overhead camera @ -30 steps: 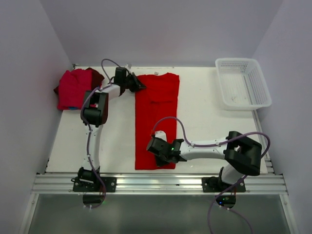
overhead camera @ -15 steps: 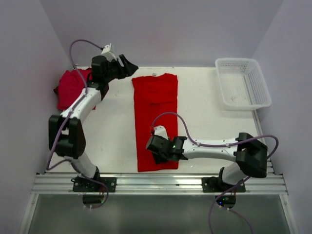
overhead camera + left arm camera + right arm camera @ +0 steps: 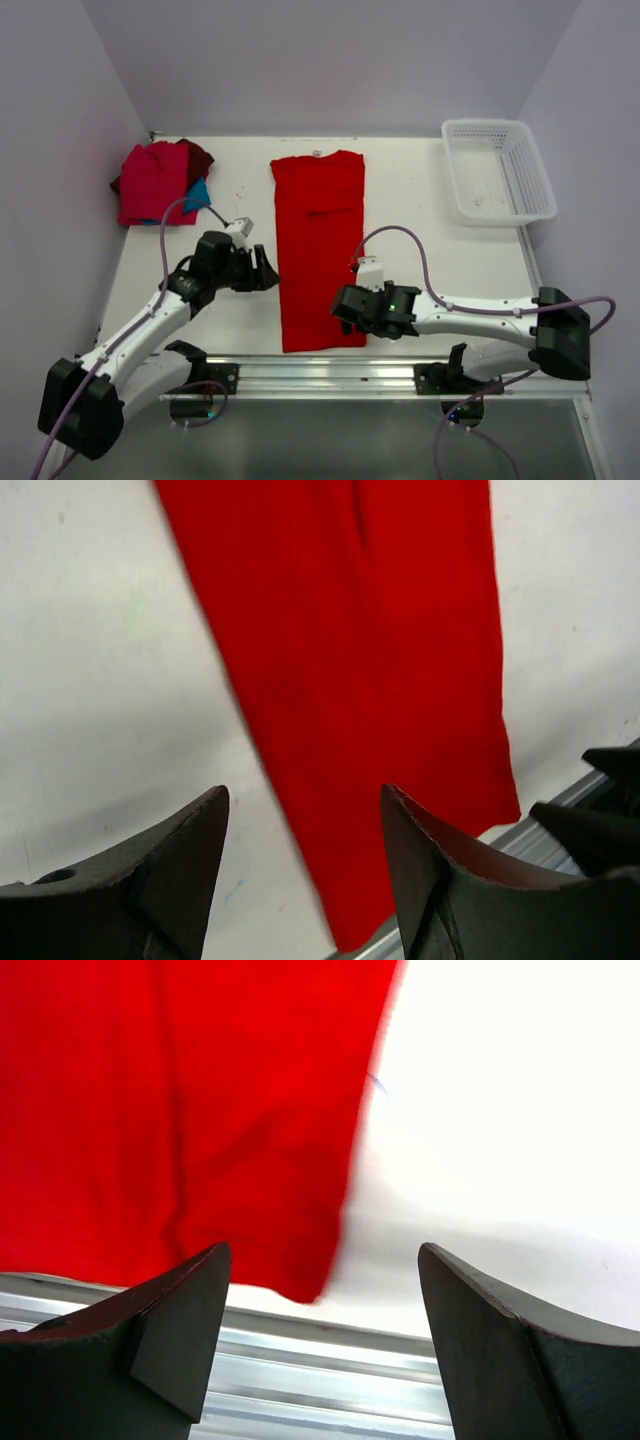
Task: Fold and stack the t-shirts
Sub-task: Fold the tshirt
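The large red t-shirt (image 3: 320, 240) lies as a long narrow strip down the middle of the table (image 3: 440, 250), collar end at the far edge and hem at the near edge by the aluminium rail (image 3: 330, 378). The left gripper (image 3: 264, 272) sits just beside the strip's left long edge, towards the near half, its fingers spread and pinching nothing. From the left wrist, the gripper (image 3: 302, 802) has that edge of the shirt (image 3: 370, 650) running slantwise past the gap between its fingers, with bare table on one side. The right gripper (image 3: 342, 305) is at the strip's near right corner, fingers also wide apart and empty. From the right wrist, the gripper (image 3: 323, 1255) frames the corner of the shirt (image 3: 170, 1110), the cloth closer to one finger and white table before the other, the rail (image 3: 300, 1380) just below. The left gripper does not touch the cloth; whether the right one does cannot be told. In the far left corner, well apart from both arms, lies a pile of folded shirts: a red one (image 3: 150, 185), a dark maroon one (image 3: 198, 155) and a teal-blue one (image 3: 197, 194). A white mesh basket (image 3: 497, 180) stands in the far right corner.
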Controlling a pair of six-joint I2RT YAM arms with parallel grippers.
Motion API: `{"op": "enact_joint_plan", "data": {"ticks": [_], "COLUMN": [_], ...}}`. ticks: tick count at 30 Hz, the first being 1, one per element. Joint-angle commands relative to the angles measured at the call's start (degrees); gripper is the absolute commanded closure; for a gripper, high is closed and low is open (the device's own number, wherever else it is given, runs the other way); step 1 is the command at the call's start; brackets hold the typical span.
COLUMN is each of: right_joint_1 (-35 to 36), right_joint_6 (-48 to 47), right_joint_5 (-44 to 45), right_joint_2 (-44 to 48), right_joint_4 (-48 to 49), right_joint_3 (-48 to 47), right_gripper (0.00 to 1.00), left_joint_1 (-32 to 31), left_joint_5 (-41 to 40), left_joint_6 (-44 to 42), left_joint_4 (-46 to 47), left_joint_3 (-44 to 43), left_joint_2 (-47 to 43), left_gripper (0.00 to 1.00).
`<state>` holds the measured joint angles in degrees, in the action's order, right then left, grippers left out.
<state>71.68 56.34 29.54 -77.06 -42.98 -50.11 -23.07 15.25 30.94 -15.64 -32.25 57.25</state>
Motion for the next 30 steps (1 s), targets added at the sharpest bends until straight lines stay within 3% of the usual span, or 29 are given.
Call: {"op": "enact_joint_plan", "data": {"ticks": [1, 5, 9, 15, 20, 30], "right_joint_1": [-1.2, -4.5, -7.7, -11.6, -13.6, -13.8], "right_joint_6": [8.3, 10.2, 9.0, 7.9, 8.7, 10.0], "right_joint_5": [2.7, 0.2, -2.3, -12.0, -18.2, -21.3], "right_joint_2": [9.5, 25.3, 30.6, 29.0, 25.1, 22.7], "right_joint_4": [-1.0, 3.5, 4.0, 12.8, 18.5, 22.8], "right_joint_3": [6.2, 14.0, 17.6, 21.6, 23.2, 24.6], "right_gripper": [0.20, 0.21, 0.21, 0.20, 0.21, 0.27], "left_joint_1": [-0.8, -5.7, -8.6, -13.7, -19.6, -27.6], "left_joint_5": [1.4, 1.8, 5.5, 6.3, 4.1, -0.4], "left_joint_6": [2.7, 9.6, 14.8, 21.3, 24.2, 28.9], "left_joint_4": [-7.3, -11.0, -9.0, -6.5, -5.6, 1.7], "left_joint_3": [3.4, 4.9, 11.2, 18.5, 19.6, 19.9], "left_joint_2": [-9.7, -14.6, -18.8, -19.3, -16.5, -7.8], "left_gripper": [0.36, 0.43, 0.48, 0.48, 0.48, 0.50]}}
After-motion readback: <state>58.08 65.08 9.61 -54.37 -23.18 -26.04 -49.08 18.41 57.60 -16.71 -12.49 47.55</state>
